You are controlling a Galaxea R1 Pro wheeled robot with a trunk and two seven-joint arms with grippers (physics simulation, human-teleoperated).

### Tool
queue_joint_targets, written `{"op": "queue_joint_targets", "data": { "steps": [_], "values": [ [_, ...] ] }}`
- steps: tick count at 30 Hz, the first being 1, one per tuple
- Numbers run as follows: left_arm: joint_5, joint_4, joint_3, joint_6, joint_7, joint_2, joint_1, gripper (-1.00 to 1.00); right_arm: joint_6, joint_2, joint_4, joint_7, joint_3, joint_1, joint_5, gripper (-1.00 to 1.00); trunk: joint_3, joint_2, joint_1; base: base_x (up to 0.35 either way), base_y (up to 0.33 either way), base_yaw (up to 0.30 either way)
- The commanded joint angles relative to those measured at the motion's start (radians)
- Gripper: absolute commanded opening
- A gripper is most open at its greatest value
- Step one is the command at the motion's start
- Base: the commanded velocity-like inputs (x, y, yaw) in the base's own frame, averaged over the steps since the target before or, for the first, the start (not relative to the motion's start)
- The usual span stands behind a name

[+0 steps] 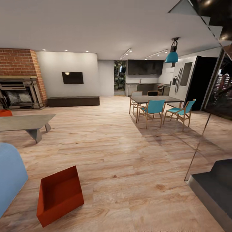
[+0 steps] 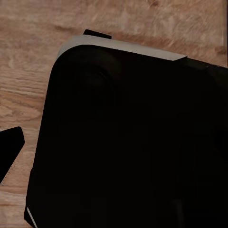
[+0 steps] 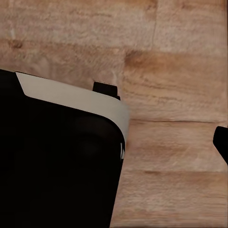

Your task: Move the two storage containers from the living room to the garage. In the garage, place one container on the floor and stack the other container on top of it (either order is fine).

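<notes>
Orange-red storage container [image 1: 59, 195] lay tilted on the living room's wood planks [image 1: 129, 167].
Second container [image 1: 5, 112] was cut off behind the grey table [image 1: 24, 122]; gripper jaws couldn't be made out.

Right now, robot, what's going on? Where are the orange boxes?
Claws: can't tell, just the robot's dark body over wood floor. One orange box on the floor, near left, by the blue sofa. Another orange thing behind the low table. Nothing blocking.

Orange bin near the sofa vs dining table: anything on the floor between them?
Nothing: head view shows only wood-plank floor between the orange bin and dining table.
</notes>
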Motion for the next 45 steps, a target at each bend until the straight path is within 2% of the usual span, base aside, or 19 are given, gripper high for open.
{"op": "queue_joint_targets", "data": {
  "steps": [1, 13, 23, 45],
  "values": [
    [0.004, -0.001, 0.0, -0.002, 0.001, 0.0, 0.0, 1.0, -0.005, 0.001, 0.003, 0.0, 0.008, -0.001, -0.008, 1.0, -0.001, 0.0, 0.0, 0.0, 0.0, -0.289],
    [0.002, -0.001, -0.008, -0.002, 0.001, 0.0, 0.0, 1.0, -0.005, 0.001, 0.003, 0.0, 0.008, -0.001, -0.008, 1.0, -0.001, 0.0, 0.0, 0.009, 0.0, -0.289],
    [0.006, -0.001, -0.004, 0.008, 0.001, 0.0, 0.0, 1.0, -0.005, 0.001, 0.003, 0.0, 0.008, -0.001, -0.008, 1.0, -0.001, 0.0, 0.0, 0.265, 0.0, -0.271],
    [0.007, -0.001, -0.003, 0.009, 0.001, 0.0, 0.0, 1.0, -0.002, -0.004, 0.003, 0.001, 0.016, -0.001, -0.004, 1.0, -0.001, 0.0, 0.0, 0.317, -0.016, -0.015]
  ]
}}
